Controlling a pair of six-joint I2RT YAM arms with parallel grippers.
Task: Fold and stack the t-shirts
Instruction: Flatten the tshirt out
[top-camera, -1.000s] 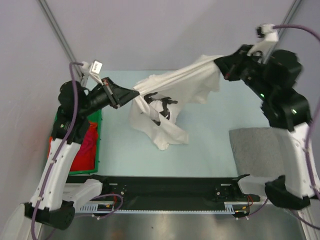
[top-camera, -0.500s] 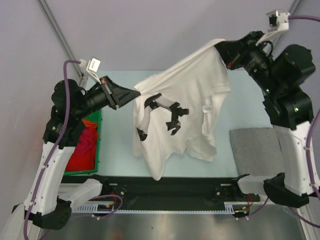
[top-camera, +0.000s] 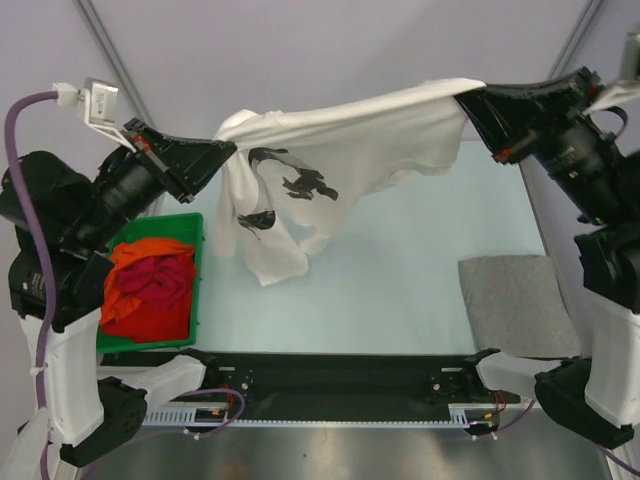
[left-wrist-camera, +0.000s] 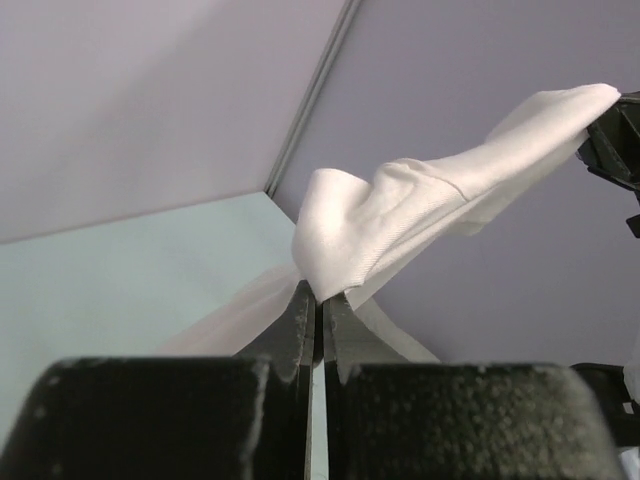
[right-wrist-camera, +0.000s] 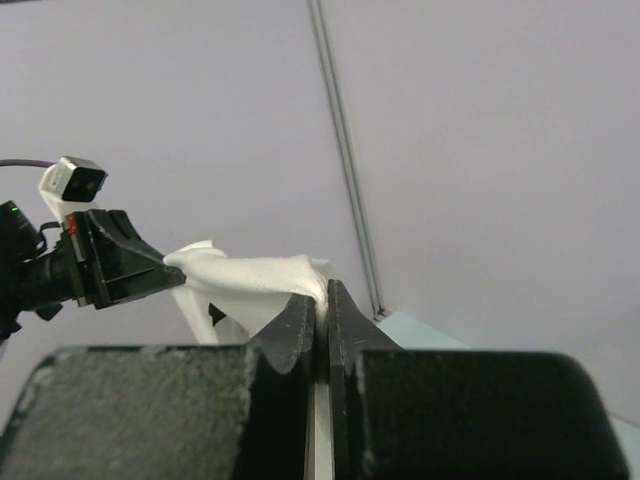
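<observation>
Above the pale tabletop (top-camera: 400, 280), left end effector (top-camera: 227, 151) and right end effector (top-camera: 470, 96) each pinch the white t-shirt (top-camera: 350, 130) by a thin edge; the stretch could tug a corner free.

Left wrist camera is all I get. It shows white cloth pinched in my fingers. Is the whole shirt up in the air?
Observer: Mostly. From above, the white t-shirt is stretched between the left gripper and the right gripper. The rest dangles over the table. I cannot tell if the lowest fold touches it.
Operator: Does it have a picture on it?
Observer: Yes, a black print shows on the hanging part.
Operator: Are there more shirts?
Observer: Two. An orange one and a dark red one lie bunched in the green bin. A grey mat lies flat on the table's right side.
</observation>
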